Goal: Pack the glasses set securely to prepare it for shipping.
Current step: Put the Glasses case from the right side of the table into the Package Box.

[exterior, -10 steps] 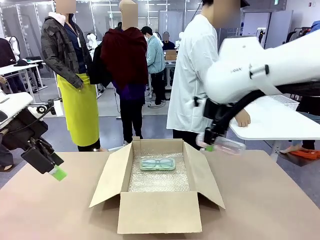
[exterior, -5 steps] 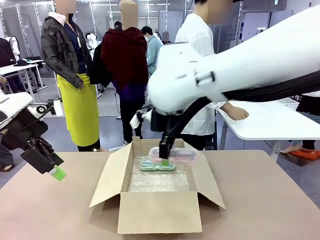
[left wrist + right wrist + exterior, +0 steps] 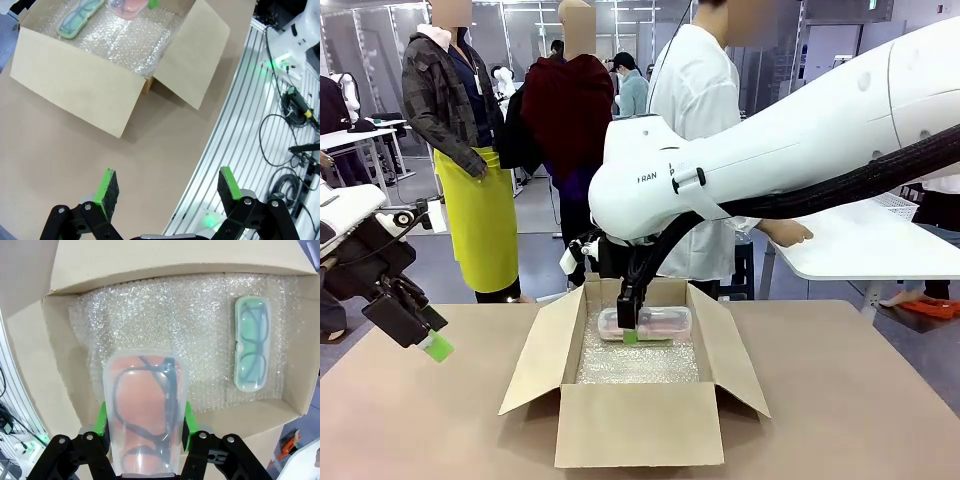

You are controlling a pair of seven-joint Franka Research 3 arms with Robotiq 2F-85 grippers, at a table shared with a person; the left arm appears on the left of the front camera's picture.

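One pink case (image 3: 145,400), clamped across its width in the right pincer (image 3: 144,421), hung inside the cardboard box (image 3: 175,260), long axis parallel to the mint case (image 3: 252,347) by the box's far wall; left pincer (image 3: 167,187) apart, well outside the box.

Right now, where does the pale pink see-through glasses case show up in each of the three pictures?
Front view: the pale pink translucent glasses case hangs at the centre, in the right pincer, over the open brown cardboard box.
Left wrist view: case at the top edge, left of the middle.
Right wrist view: case at the bottom centre, between green pads.
Shared landmark: that cardboard box, lined with bubble wrap.
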